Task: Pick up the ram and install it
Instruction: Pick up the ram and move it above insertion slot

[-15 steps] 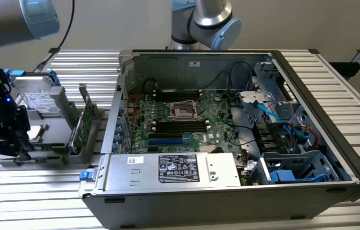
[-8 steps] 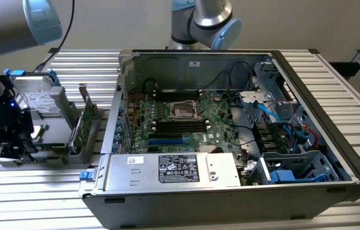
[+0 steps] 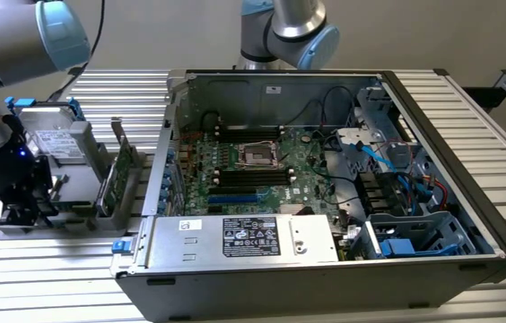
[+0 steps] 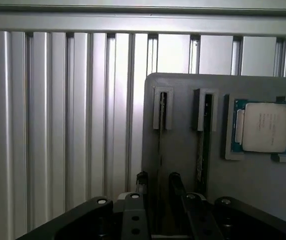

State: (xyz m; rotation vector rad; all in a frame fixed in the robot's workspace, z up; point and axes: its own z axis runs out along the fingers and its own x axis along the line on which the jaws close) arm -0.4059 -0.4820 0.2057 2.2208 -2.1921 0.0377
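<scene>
Pincer (image 4: 158,180) part open, I'm low over the gray holder tray (image 4: 183,150) on the slatted table (image 4: 57,125). One finger sits either side of the ram (image 4: 159,140), on edge in its slot. Beside it are a second stick (image 4: 203,135) and the CPU (image 4: 265,125).

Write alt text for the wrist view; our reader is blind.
An open black gripper straddles a thin ram stick standing edge-on in a grey holder. The holder also carries a second stick and a square silver processor chip.
</scene>
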